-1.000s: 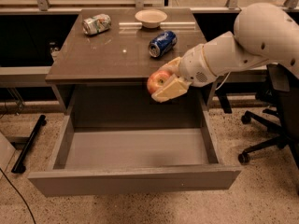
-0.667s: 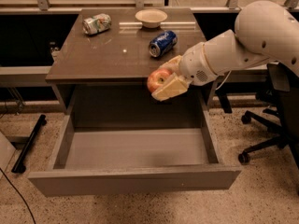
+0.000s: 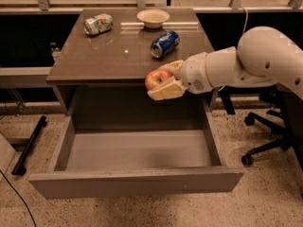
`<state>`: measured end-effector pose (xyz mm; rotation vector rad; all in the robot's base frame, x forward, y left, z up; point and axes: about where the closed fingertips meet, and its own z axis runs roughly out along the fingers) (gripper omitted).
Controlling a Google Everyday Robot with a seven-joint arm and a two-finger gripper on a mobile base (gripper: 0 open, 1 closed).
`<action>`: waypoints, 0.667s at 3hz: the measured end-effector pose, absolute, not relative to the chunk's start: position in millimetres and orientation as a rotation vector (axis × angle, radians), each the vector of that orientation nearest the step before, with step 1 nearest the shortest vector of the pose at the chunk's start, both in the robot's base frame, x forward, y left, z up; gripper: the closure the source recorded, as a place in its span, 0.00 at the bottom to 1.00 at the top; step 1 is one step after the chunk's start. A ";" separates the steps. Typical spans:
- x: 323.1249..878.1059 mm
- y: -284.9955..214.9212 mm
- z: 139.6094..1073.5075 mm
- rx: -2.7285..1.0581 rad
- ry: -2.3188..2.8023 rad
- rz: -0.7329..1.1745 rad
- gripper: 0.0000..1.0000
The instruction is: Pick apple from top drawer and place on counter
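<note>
The apple [image 3: 155,78], red with yellowish patches, sits clasped between the cream fingers [image 3: 165,90] of the white gripper [image 3: 158,81] at the front edge of the worktop [image 3: 104,56], towards its right corner. The worktop is glossy grey-brown and the top drawer [image 3: 137,150] plain grey. The soda can [image 3: 165,43] is blue, the crushed can [image 3: 98,23] silvery-green, and the bowl [image 3: 153,18] cream.

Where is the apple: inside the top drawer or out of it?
Out. The end effector is shut on the apple, holding it at the counter front edge, above the pulled-open top drawer.
</note>
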<state>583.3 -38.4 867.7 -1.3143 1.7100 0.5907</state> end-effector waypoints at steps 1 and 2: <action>595.2 -28.8 873.6 -1.219 1.655 0.614 1.00; 610.2 -19.2 876.9 -1.169 1.620 0.637 1.00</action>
